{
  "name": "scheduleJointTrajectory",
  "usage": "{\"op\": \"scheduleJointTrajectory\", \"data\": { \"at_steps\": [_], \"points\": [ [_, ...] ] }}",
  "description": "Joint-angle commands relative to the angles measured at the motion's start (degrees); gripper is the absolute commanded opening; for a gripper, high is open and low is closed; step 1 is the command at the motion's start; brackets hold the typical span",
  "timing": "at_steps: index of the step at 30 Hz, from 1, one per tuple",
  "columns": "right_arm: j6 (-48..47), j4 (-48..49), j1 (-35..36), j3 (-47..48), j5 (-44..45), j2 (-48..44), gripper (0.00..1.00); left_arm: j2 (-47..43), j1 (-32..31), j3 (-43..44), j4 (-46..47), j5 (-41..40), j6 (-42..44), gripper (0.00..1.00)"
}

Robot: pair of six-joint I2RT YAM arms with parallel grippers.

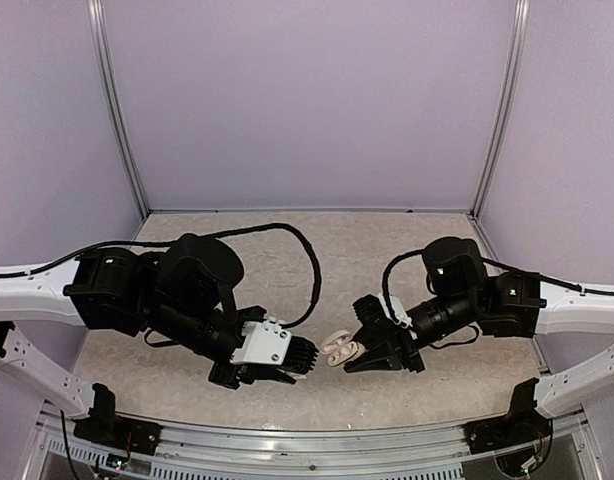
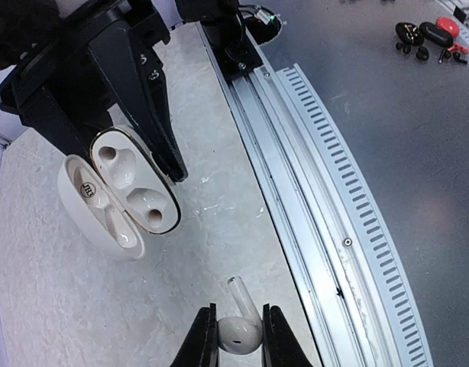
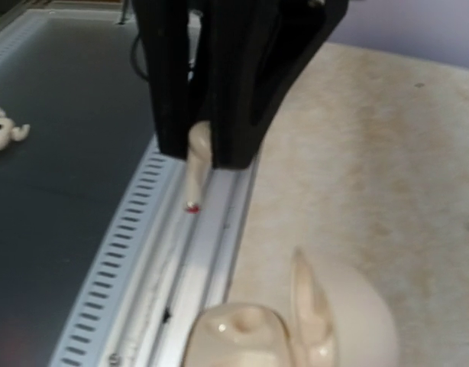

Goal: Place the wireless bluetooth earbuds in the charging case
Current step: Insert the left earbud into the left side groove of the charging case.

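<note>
The charging case [image 1: 337,347] is white and hangs open, held above the table by my right gripper [image 1: 359,352]. In the left wrist view the case [image 2: 135,187] shows two hollow sockets, with black right fingers [image 2: 143,99] clamped on it. A dark mark [image 2: 93,193] lies on the inside of its open lid. My left gripper [image 2: 240,327] is shut on one white earbud [image 2: 238,334], stem pointing away, a little left of the case. The right wrist view shows that earbud [image 3: 195,160] between the left fingers [image 3: 169,92], and the case [image 3: 242,336] at the bottom edge.
A slotted aluminium rail [image 2: 295,191] runs along the table's front edge, just beside both grippers. Beyond it is dark floor with black and red earbud items [image 2: 425,34] and a small white item [image 3: 1,134]. Lilac walls enclose the table [image 1: 307,100].
</note>
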Motion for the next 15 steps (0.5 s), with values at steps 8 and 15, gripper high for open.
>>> {"op": "scheduleJointTrajectory", "data": {
  "at_steps": [8, 15],
  "points": [
    [7.35, 1.59, -0.45, -0.15, -9.87, 4.28, 0.00, 5.25, -7.56, 6.76, -8.88, -16.87, 4.25, 0.06],
    [10.94, 3.87, -0.41, -1.06, -13.06, 6.91, 0.00, 6.69, -11.15, 8.07, -10.44, -23.01, 5.91, 0.06]
  ]
}}
